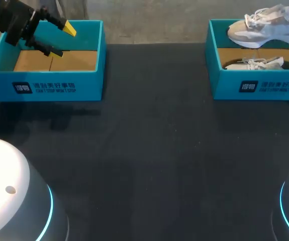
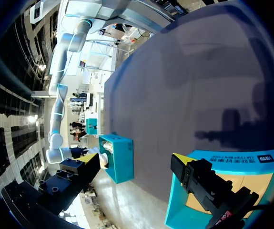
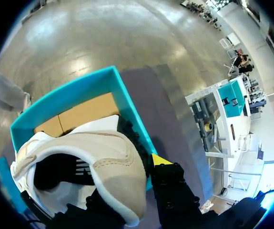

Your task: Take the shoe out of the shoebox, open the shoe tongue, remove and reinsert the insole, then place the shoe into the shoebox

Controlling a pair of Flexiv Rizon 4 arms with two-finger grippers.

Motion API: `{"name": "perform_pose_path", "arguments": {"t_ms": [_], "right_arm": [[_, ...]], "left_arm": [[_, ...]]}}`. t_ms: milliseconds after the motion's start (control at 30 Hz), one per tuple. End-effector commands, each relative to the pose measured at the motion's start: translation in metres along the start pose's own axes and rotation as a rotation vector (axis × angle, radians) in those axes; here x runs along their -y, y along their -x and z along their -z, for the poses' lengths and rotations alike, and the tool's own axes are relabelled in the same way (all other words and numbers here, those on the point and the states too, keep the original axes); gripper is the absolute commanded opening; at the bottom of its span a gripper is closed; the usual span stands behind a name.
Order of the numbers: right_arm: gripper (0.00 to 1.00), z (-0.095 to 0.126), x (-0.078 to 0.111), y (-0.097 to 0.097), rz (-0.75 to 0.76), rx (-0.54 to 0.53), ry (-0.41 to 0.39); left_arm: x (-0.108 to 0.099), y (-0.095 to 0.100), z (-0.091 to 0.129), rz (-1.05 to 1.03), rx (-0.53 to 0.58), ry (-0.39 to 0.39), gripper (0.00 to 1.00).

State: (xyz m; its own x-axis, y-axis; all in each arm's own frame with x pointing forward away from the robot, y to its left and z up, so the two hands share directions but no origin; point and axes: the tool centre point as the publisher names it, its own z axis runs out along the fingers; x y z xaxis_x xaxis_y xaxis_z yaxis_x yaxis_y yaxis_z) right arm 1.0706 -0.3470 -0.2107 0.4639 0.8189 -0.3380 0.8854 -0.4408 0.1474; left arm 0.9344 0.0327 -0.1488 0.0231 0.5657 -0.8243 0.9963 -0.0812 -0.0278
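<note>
Right gripper (image 3: pixel 123 187) clamped on beige-and-white lace-up sneaker (image 1: pixel 260 27) above teal cardboard shoebox (image 1: pixel 224 80); carry it clear of rim, set on black bench (image 1: pixel 154 150). Left gripper (image 1: pixel 63 40) wide, empty.

The shoe (image 3: pixel 113 157) in the right pincer (image 3: pixel 103 191) is beige and white with white laces, beside a black finger with a yellow tip (image 3: pixel 159 159). Under it the box (image 3: pixel 127 100) is teal with a brown cardboard floor, and the second shoe (image 1: pixel 257 64) is pale grey-white. Below the left pincer (image 1: pixel 63 40), black with yellow, the other box (image 1: pixel 84 85) is the same teal and brown with a dark, white-printed label, on a black table (image 1: pixel 149 150).
</note>
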Motion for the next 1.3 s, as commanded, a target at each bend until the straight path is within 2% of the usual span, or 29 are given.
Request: {"name": "perform_pose_path", "arguments": {"t_ms": [33, 967, 1300], "right_arm": [[0.0, 0.0, 0.0, 0.001, 0.0, -0.003, 0.005], [0.0, -0.007, -0.027, -0.021, 0.023, -0.031, 0.035], [0.0, -0.02, -0.029, -0.032, 0.031, -0.039, 0.031]], "left_arm": [[0.0, 0.0, 0.0, 0.0, -0.003, 0.0, 1.0], [0.0, 0.0, 0.0, 0.0, -0.003, 0.0, 1.0], [0.0, 0.0, 0.0, 0.0, -0.003, 0.0, 1.0]]}}
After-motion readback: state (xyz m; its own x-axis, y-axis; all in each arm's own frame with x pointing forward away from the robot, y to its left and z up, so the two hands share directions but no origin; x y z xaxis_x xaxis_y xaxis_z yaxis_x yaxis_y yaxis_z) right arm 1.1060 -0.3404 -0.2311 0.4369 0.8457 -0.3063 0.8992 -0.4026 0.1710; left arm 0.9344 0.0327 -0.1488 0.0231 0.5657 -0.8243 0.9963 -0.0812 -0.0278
